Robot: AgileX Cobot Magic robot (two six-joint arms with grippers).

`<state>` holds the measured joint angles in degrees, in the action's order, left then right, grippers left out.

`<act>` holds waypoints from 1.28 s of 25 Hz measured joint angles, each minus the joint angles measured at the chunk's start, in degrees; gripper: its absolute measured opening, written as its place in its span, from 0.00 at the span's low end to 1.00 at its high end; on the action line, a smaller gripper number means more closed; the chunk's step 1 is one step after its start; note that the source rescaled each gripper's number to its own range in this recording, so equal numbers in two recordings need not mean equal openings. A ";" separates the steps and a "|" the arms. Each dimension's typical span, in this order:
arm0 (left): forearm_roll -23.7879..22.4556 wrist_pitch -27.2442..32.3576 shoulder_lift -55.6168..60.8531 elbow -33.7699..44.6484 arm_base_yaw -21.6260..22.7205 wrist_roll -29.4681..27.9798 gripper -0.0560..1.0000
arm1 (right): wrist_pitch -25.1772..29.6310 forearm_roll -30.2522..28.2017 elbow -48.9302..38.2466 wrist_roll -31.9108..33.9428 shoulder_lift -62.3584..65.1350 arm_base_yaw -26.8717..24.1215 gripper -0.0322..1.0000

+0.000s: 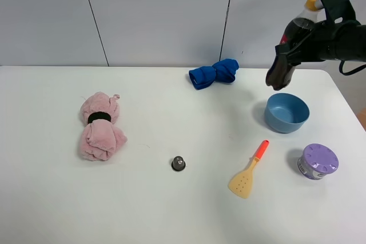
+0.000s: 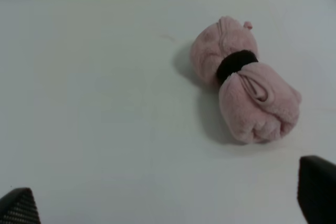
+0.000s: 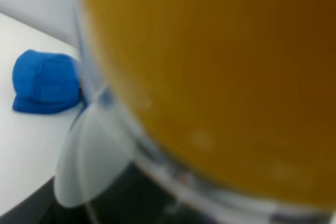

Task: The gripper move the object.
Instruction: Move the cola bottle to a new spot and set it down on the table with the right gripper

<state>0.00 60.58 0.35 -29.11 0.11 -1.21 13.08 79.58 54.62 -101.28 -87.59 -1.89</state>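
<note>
Tall plastic cola bottle [image 1: 296, 28] with dark drink, a red label and a yellow-orange cap [image 1: 312, 1] is up in the air, well above the white desk [image 1: 171, 210]. It leans over, with the cap up high and the bottom end lower down. The black right hand [image 1: 303, 47] is closed around the middle of the cola bottle and holds it up. In the right wrist view the cap is so close that it is one big blurry orange shape.

A round blue bowl [image 1: 286, 112] sits on the desk just under the right hand. Farther below are a small round tin with a purple lid [image 1: 318, 162] and a yellow plastic spatula with an orange handle [image 1: 249, 172]. A bunched-up blue cloth [image 1: 214, 73] lies on the desk to the side of the right hand. A small black capsule [image 1: 179, 163] sits well apart from it, near the middle of the desk.

The left hand [image 2: 167, 205] is wide open and holds nothing. Only its two black fingertips [image 2: 317, 192] show. A rolled pink towel with a black band [image 2: 244, 82] lies on the desk in front of it, not touching it.
</note>
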 joint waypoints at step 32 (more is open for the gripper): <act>0.00 0.00 0.00 0.00 0.00 0.00 1.00 | -2.53 1.97 6.83 -2.47 -16.46 0.00 0.03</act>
<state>0.00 60.58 0.35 -29.11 0.11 -1.21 10.55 81.55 61.45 -103.75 -104.05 -1.89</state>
